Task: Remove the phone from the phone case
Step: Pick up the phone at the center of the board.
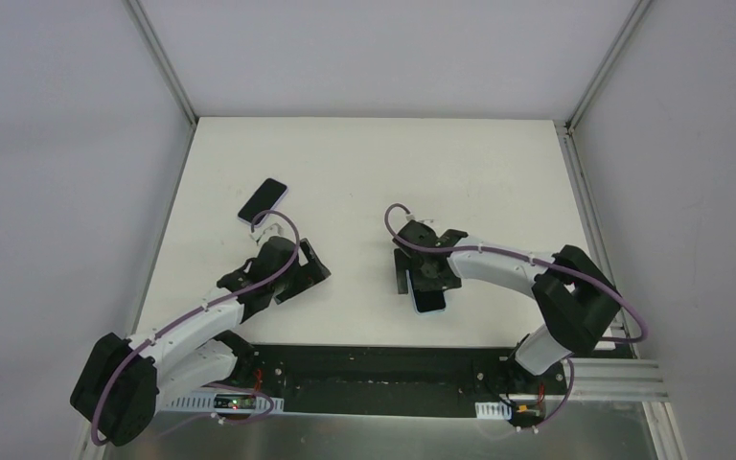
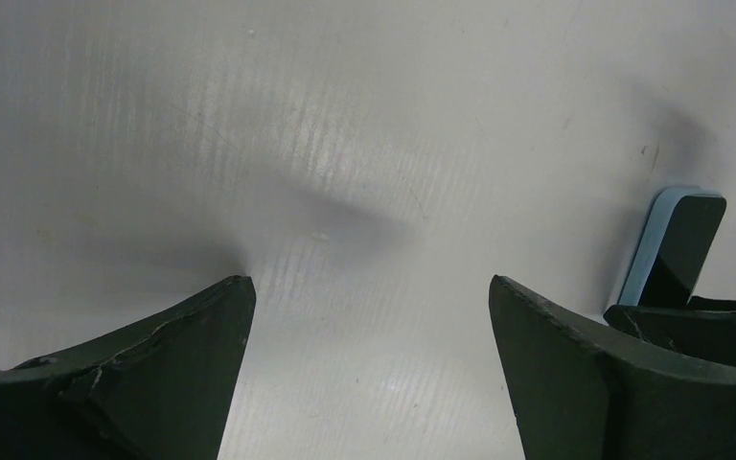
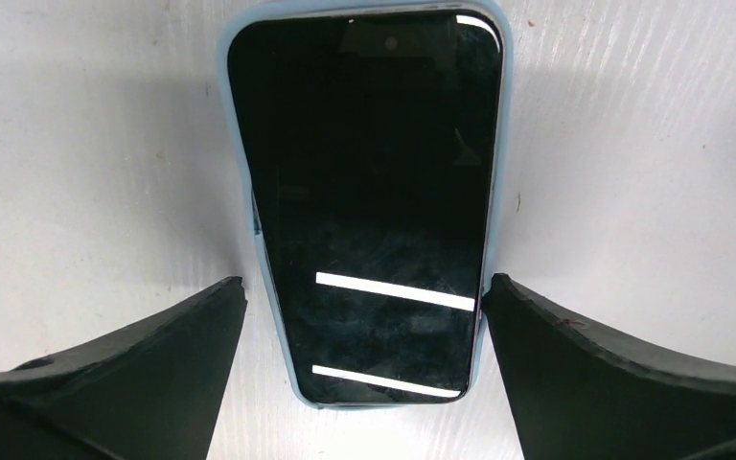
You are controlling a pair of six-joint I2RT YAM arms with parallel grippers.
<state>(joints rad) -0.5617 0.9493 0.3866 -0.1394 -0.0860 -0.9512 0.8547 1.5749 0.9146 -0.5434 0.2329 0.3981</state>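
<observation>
The phone (image 3: 374,201), a glossy black slab with rounded corners and a smudged screen, sat face up in its matte pale-blue phone case (image 2: 644,244). It lay flat on the white, faintly ribbed table (image 3: 632,144), between the wide-spread fingers of the right gripper (image 3: 366,280). Left of that gripper, the left gripper (image 2: 369,280) gaped wide, holding nothing. A second phone (image 1: 264,200) lay farther left.

White table (image 1: 374,163), grey walls (image 1: 57,144), alu rail (image 1: 632,379) nr front edge.
</observation>
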